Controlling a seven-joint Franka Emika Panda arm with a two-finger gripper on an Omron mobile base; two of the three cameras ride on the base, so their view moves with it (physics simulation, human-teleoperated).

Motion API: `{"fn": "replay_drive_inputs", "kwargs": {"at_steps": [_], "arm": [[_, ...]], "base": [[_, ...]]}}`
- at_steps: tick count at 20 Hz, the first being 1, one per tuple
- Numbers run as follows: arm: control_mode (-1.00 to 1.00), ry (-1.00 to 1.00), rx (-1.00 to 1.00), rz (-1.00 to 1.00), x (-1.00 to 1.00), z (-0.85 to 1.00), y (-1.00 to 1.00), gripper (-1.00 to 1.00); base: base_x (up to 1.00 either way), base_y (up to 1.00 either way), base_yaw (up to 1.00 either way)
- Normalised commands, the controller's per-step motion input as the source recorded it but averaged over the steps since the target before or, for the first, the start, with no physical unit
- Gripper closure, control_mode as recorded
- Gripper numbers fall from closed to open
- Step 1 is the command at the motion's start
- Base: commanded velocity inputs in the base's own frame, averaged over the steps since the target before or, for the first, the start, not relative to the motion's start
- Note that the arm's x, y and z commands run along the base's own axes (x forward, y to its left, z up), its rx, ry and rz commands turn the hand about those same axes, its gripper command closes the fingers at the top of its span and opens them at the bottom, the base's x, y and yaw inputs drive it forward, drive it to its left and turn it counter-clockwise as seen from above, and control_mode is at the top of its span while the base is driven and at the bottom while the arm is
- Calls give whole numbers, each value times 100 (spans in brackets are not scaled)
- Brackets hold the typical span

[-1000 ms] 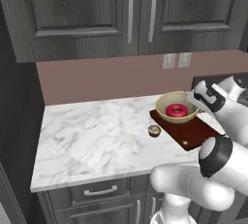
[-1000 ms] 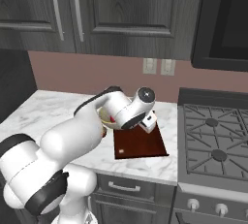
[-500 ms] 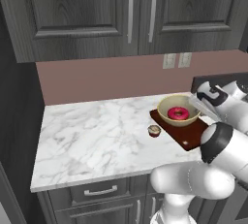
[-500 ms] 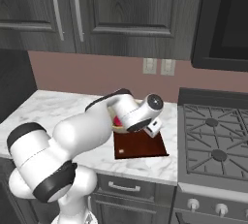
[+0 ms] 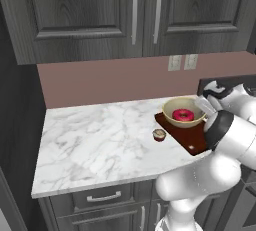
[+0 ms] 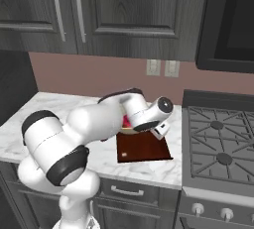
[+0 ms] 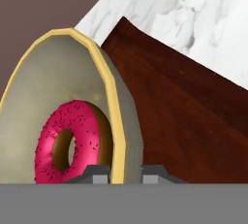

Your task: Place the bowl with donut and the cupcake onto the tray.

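Bowl (image 5: 183,114) with donut (image 5: 183,115) over tray (image 5: 192,139), rim pinched in gripper (image 7: 125,172); cupcake (image 5: 159,135) on table (image 5: 100,145), unplaced.

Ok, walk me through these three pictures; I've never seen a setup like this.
The white machine is a robot arm on a driving base in a simulated kitchen. Two pictures come from cameras riding behind the arm, one to its left and one to its right; the third looks along its hand.

On the marble counter lies a dark red-brown tray. A tan-yellow bowl holding a pink donut is over the tray's far end. The hand view shows a fingertip on each side of the bowl's rim, so the hand grips it. A small cupcake stands on the counter beside the tray, apart from it.
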Motion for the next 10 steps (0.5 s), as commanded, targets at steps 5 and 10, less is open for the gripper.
{"fn": "replay_drive_inputs", "kwargs": {"at_steps": [5,10], "arm": [[-100,0,0,0,2,-24,-9,100],[-100,0,0,0,8,-18,-3,100]], "base": [[0,0,0],[0,0,0]]}}
